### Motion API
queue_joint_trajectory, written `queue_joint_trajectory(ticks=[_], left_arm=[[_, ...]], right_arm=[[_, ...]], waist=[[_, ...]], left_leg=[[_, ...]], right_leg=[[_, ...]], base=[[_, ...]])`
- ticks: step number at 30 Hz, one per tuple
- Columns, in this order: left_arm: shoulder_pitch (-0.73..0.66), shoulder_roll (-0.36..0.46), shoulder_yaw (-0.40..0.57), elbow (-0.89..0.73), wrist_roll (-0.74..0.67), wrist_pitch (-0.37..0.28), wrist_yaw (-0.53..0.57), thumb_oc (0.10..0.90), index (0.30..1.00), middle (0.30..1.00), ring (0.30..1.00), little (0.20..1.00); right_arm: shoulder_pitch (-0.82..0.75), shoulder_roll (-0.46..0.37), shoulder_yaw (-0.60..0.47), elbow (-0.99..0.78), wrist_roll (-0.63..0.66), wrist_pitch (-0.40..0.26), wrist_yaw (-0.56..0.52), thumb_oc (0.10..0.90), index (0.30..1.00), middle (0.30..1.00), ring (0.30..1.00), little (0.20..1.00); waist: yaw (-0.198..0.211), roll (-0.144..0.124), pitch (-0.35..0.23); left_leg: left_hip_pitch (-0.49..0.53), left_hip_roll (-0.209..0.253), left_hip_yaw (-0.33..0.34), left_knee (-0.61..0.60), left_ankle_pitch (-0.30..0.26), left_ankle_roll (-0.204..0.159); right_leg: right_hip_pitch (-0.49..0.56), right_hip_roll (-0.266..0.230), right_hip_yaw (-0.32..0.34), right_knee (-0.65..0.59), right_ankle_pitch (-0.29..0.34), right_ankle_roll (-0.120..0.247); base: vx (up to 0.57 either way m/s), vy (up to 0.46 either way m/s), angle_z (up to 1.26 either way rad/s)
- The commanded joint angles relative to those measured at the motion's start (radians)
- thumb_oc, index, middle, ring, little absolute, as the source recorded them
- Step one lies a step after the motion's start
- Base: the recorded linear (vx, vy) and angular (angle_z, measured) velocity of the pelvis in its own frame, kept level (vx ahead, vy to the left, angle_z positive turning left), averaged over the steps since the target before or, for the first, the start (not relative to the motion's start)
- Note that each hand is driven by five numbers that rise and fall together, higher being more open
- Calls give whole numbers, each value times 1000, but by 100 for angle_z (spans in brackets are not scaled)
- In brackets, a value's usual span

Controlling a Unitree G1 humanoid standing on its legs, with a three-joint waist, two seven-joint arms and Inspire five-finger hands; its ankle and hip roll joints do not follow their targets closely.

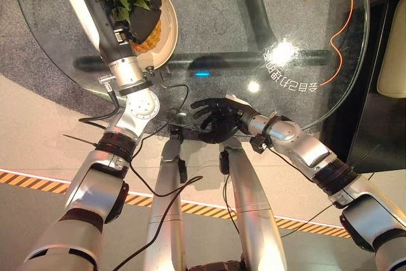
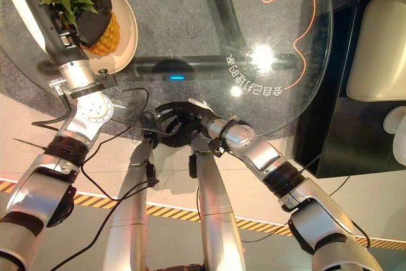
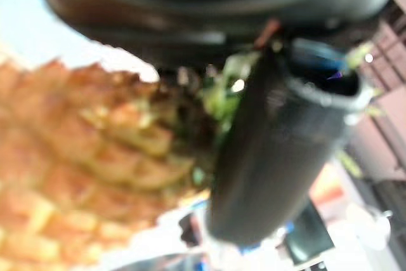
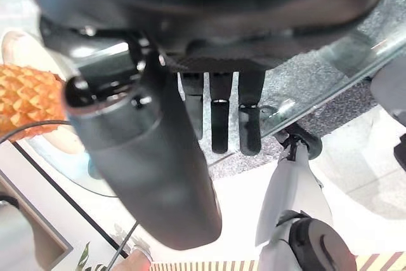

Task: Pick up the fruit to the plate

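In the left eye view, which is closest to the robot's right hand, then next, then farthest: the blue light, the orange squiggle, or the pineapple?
From the right hand, at the glass table's near edge:
1. Blue light, just beyond it under the glass.
2. Pineapple, far left on the plate, under the left hand.
3. Orange squiggle, far right.

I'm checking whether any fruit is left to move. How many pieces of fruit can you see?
1: a pineapple on the plate at the glass table's far left, with the left hand on it. The hand may hide more.
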Motion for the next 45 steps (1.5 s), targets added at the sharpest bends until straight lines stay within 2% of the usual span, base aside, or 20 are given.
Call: queue_joint_trajectory(ticks=[1,22,29,43,45], left_arm=[[-23,-6,39,-32,2,-59,15,800,900,900,900,900],[120,-8,82,-92,-96,-50,-113,800,900,900,900,900],[181,-20,104,-115,-152,-76,-156,800,900,900,900,900],[305,-27,131,-159,-244,-50,-266,800,900,900,900,900],[331,-29,136,-168,-224,-42,-263,800,900,900,900,900]], right_arm=[[66,53,43,2,-19,-2,-9,800,900,900,900,900],[142,45,32,-64,-59,0,-9,800,900,900,900,900],[174,46,30,-72,-76,-17,-11,800,900,900,900,900],[228,35,21,-102,-109,-21,-25,800,900,900,900,900],[240,34,17,-107,-118,-22,-23,800,900,900,900,900]], waist=[[13,-7,-21],[32,5,-21],[38,9,-21],[53,20,-21],[55,25,-21]], left_leg=[[9,-58,-18,80,-78,-26],[132,-49,-28,11,-53,-26],[166,-47,-30,-7,-49,-26],[221,-50,-39,-25,-45,-24],[230,-50,-40,-29,-44,-24]], right_leg=[[47,8,16,-135,81,62],[180,3,-16,-182,58,50],[221,4,-26,-193,49,47],[287,4,-38,-204,36,40],[297,4,-39,-205,34,39]], base=[[0,0,0],[-20,-42,0],[-14,-49,0],[-3,-39,1],[-6,-35,1]])
